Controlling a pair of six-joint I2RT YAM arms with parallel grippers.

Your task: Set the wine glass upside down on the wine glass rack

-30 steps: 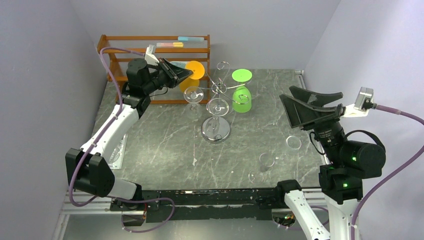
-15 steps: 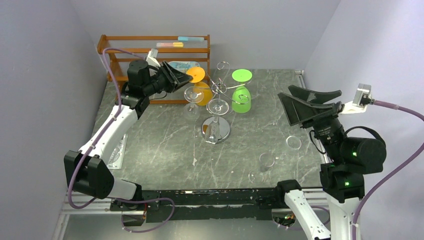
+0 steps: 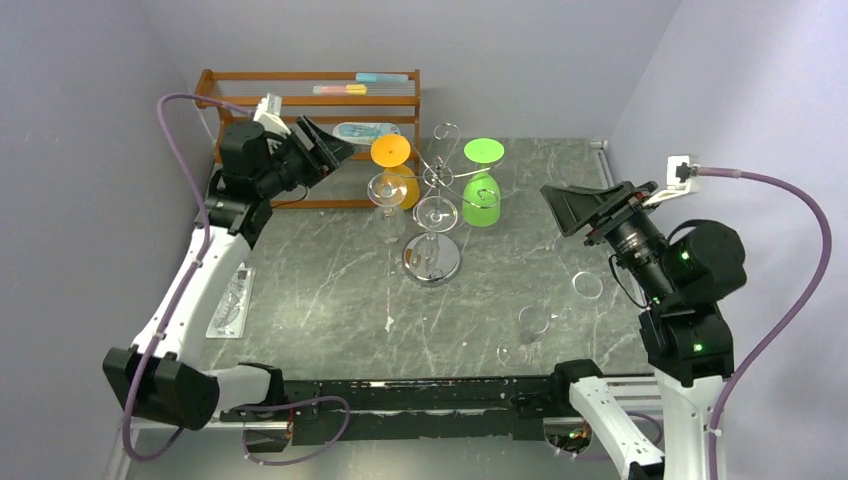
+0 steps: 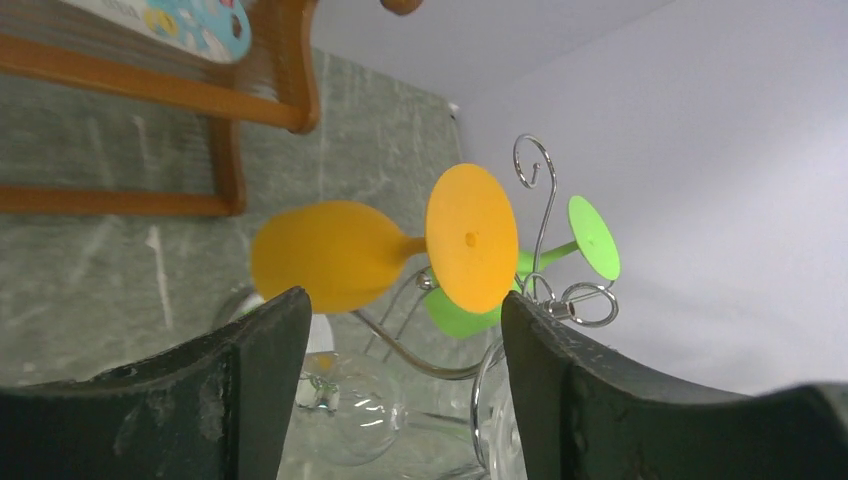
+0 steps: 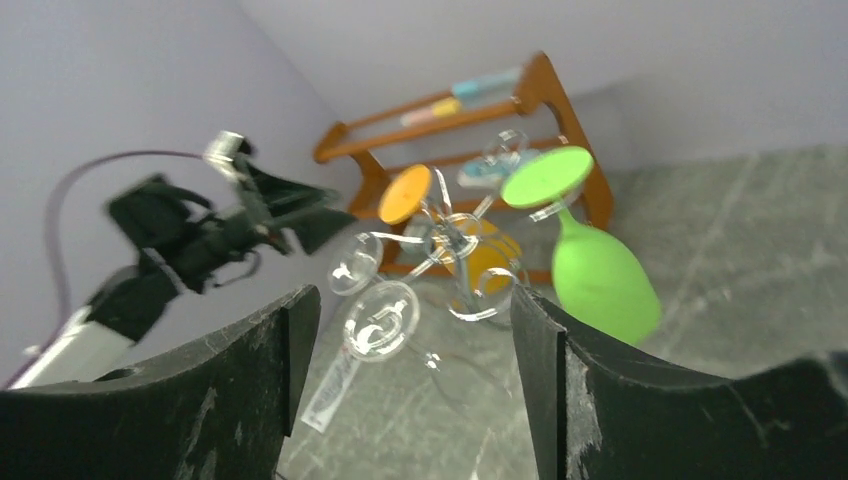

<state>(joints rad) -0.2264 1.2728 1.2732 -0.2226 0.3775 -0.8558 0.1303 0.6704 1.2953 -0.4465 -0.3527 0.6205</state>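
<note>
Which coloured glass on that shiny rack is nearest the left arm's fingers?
The orange glass, hanging upside down just beyond the open left fingers; the green glass hangs on the other side of the rack.

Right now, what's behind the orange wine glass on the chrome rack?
The wooden shelf rack stands behind the orange wine glass, with a light-blue patterned item on it. The glass hides the shelf's lower right corner.

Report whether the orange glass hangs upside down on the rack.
Upside down: the orange glass hangs foot up, bowl down, from the chrome rack; left gripper open beside it.
</note>
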